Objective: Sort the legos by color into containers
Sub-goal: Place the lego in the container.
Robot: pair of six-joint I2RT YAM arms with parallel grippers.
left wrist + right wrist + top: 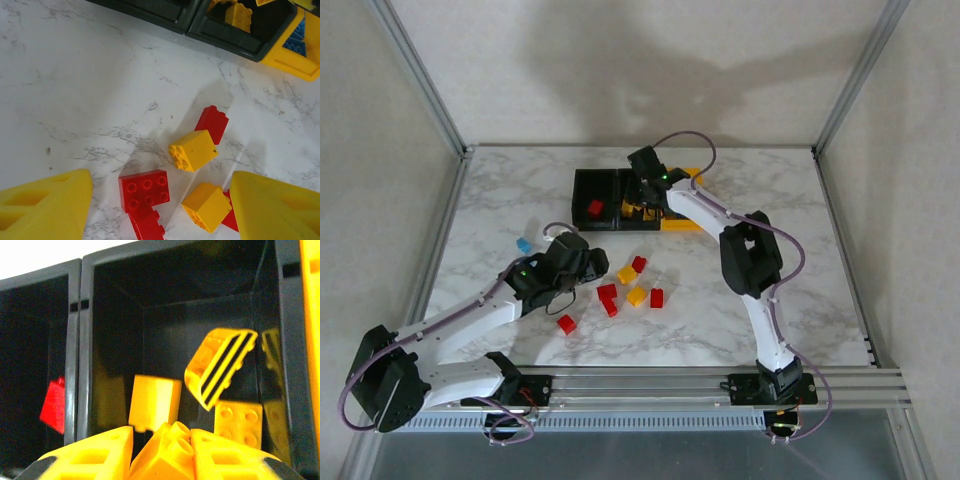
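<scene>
The containers stand in a row at the back: a black bin holding a red lego, a middle black bin with three yellow legos, and a yellow-orange bin with blue legos inside. My right gripper hangs over the middle bin, shut on a yellow lego. My left gripper is open above the loose pile, with a red lego and a yellow lego on the table between its fingers. More red and yellow legos lie mid-table.
A lone blue lego lies left of the left gripper, and a red one sits nearer the front. Metal frame posts rise at the table's back corners. Bare marble table stretches to the right.
</scene>
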